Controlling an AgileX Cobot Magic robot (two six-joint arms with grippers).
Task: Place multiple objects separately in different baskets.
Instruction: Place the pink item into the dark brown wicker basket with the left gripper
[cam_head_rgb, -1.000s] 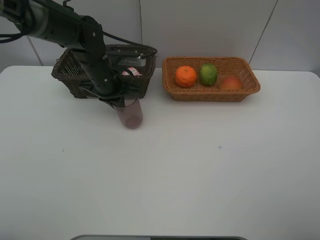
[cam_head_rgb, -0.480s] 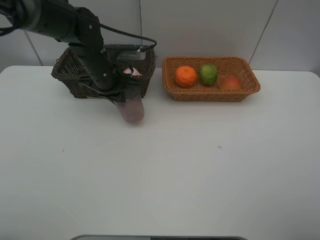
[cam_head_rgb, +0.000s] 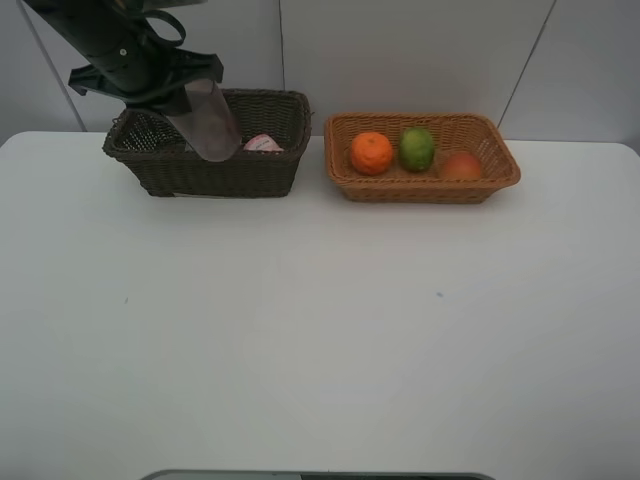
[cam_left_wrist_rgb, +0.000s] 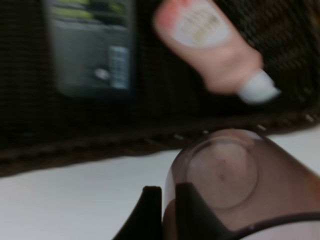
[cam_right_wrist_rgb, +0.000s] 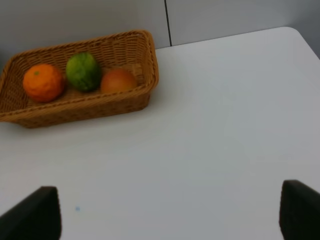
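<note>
My left gripper (cam_head_rgb: 186, 86) is shut on the translucent pink cup (cam_head_rgb: 211, 122) and holds it tilted in the air over the deep dark brown basket (cam_head_rgb: 215, 178). In the left wrist view the cup (cam_left_wrist_rgb: 226, 181) sits by a dark finger (cam_left_wrist_rgb: 150, 212), above the basket's front wall (cam_left_wrist_rgb: 125, 137). The pink white-capped bottle (cam_left_wrist_rgb: 212, 47) and the dark green flask (cam_left_wrist_rgb: 92, 47) lie inside the basket. The bottle also shows in the high view (cam_head_rgb: 263, 143). The tan basket (cam_head_rgb: 430, 192) holds the orange (cam_head_rgb: 371, 153), lime (cam_head_rgb: 417, 148) and peach (cam_head_rgb: 461, 165). My right gripper (cam_right_wrist_rgb: 167, 215) is open and empty.
The white table (cam_head_rgb: 320, 330) spreads in front of both baskets. In the right wrist view the tan basket (cam_right_wrist_rgb: 75, 109) with the three fruits lies ahead, off to one side of the gripper. A wall rises right behind the baskets.
My left gripper has lifted the pink cup off the table in front of the dark basket and carried it up and left, over the basket. The fruits have not moved.
</note>
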